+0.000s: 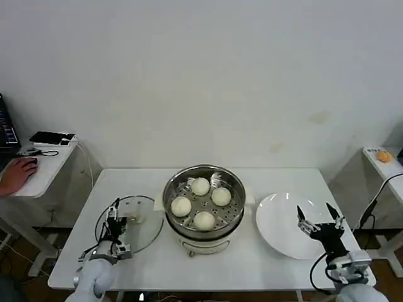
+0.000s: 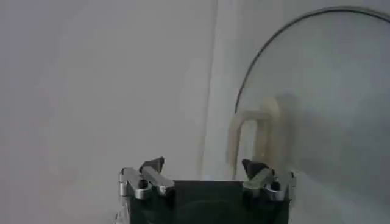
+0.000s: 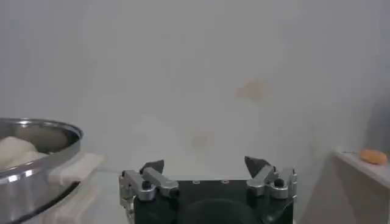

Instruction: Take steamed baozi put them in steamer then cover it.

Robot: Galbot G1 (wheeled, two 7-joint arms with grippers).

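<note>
The steamer [image 1: 173, 189] stands at the table's middle with several creamy-white baozi [image 1: 200, 186] on its perforated tray. Its rim [image 3: 36, 152] and one baozi [image 3: 12, 149] also show in the right wrist view. The cover [image 1: 146, 234], clear glass with a metal rim, lies flat on the table left of the steamer. My left gripper [image 1: 114, 212] [image 2: 203, 165] hovers open at the cover's near-left side, its cream handle [image 2: 253, 137] just ahead of the fingers. My right gripper [image 1: 320, 212] [image 3: 205, 163] is open and holds nothing, above the white plate [image 1: 277, 226].
The bare white plate lies right of the steamer. A side desk [image 1: 44, 170] at the left carries devices and a person's hand. An orange object [image 1: 383, 155] sits on a shelf at the right, and a black cable [image 1: 371, 204] hangs near the table's right edge.
</note>
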